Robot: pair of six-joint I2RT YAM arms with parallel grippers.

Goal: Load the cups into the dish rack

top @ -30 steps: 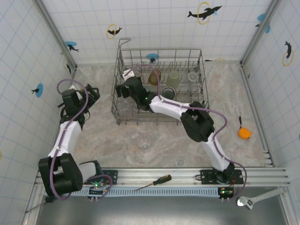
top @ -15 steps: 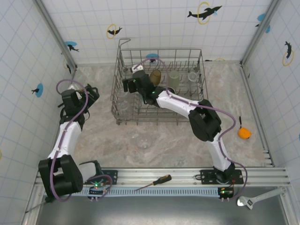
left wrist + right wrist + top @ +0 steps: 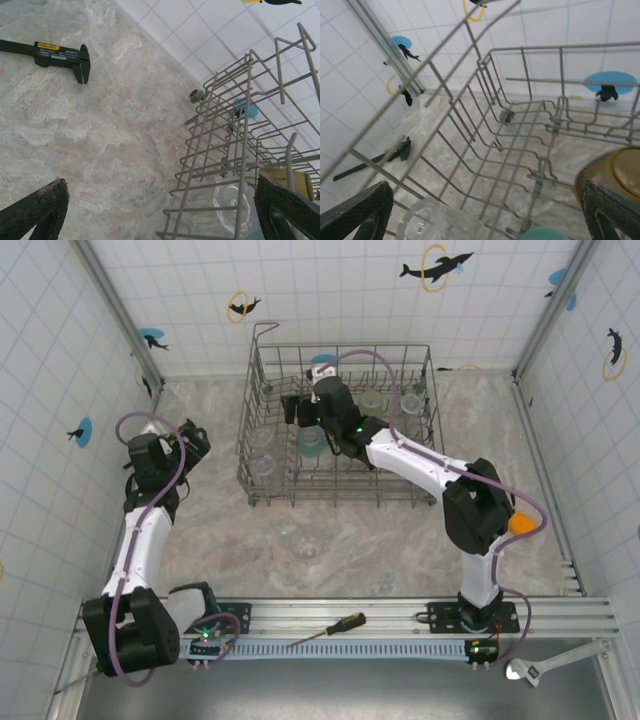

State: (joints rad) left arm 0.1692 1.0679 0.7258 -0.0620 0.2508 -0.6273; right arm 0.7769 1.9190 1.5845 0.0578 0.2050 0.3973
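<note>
My right tool (image 3: 297, 410) hangs wide apart inside the dish rack (image 3: 400, 347), beside a blue cup (image 3: 311, 444); left tool (image 3: 190, 440) gapes left of the rack; a clear cup (image 3: 307, 544) sits in front.

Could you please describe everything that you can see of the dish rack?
The dish rack is a large rectangular basket of grey metal wire, with open walls, rows of upright tines, small rollers low on its side and a tall wire loop at its far-left corner. It sits flat on the far part of the marbled table. It holds a clear cup, a light blue cup and a pale green cup. The right gripper hangs open inside it.
</note>
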